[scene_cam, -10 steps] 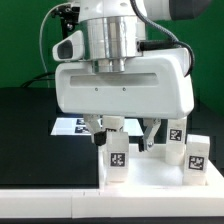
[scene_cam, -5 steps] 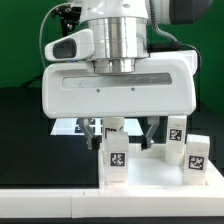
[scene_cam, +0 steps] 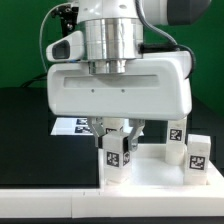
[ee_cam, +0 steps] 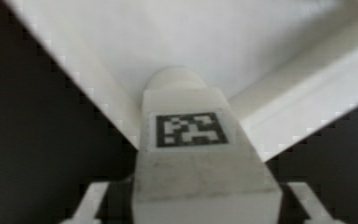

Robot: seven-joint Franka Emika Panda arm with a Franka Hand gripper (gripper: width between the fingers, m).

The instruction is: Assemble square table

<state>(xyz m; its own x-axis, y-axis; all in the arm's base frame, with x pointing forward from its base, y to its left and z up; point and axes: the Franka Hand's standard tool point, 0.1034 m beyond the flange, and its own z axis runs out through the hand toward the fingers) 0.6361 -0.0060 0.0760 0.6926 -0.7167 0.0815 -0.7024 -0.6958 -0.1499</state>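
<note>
The white square table top [scene_cam: 150, 176] lies at the front, on the exterior view's right. Four short white legs with black-and-white tags stand on it: two at its left part [scene_cam: 115, 153], two at the right [scene_cam: 176, 136] [scene_cam: 197, 153]. My gripper [scene_cam: 118, 132] hangs over the front left leg, a finger on each side of it. In the wrist view that leg [ee_cam: 194, 130] fills the space between my fingers [ee_cam: 98, 200]. The gripper [ee_cam: 197, 205] is closed on the leg. The table top's rim [ee_cam: 309, 75] shows behind the leg.
The marker board [scene_cam: 70, 126] lies on the black table behind the table top. A white ledge [scene_cam: 50, 205] runs along the front edge. The large white hand housing [scene_cam: 115, 90] hides much of the scene behind it.
The hand has shifted slightly to the exterior view's left. Its two fingers now stand closer together, on either side of the front left leg. That leg has turned; the other legs have not moved.
</note>
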